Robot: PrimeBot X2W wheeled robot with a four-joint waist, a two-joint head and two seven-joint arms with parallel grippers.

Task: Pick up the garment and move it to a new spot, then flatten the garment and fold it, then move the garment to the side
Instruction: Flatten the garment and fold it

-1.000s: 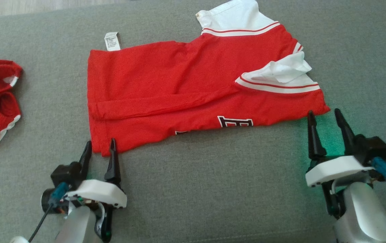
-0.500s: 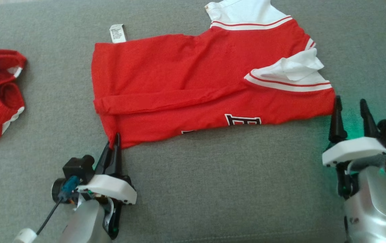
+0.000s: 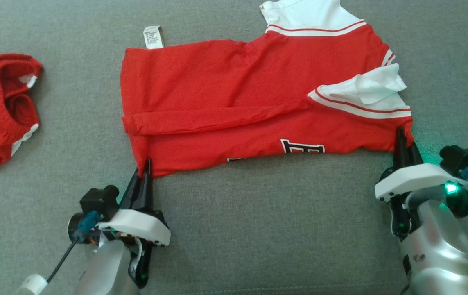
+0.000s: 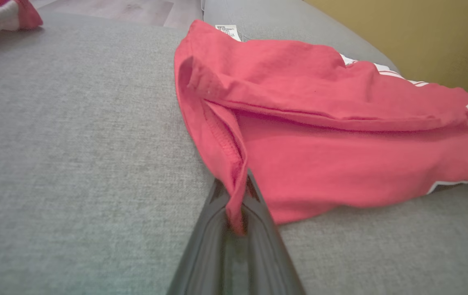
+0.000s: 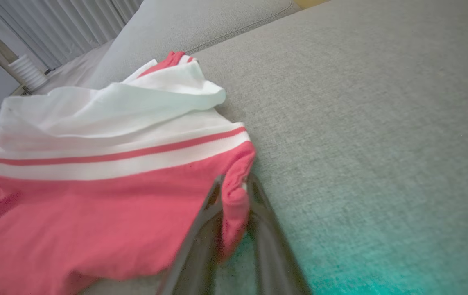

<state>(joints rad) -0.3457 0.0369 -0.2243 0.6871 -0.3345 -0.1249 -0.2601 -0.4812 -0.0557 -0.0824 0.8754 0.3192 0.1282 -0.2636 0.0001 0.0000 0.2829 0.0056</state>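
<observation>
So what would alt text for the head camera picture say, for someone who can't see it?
A red shirt with white sleeves lies spread on a grey couch, its two near corners pinched by the left end effector and the right end effector. Another red garment lies bunched at the left.

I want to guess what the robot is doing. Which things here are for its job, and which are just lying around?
For the job:
red shirt, spread on the sofa
left gripper, shut on the shirt's near left corner
right gripper, shut on its near right corner

Just lying around:
crumpled red clothing, off to the left, untouched
</observation>
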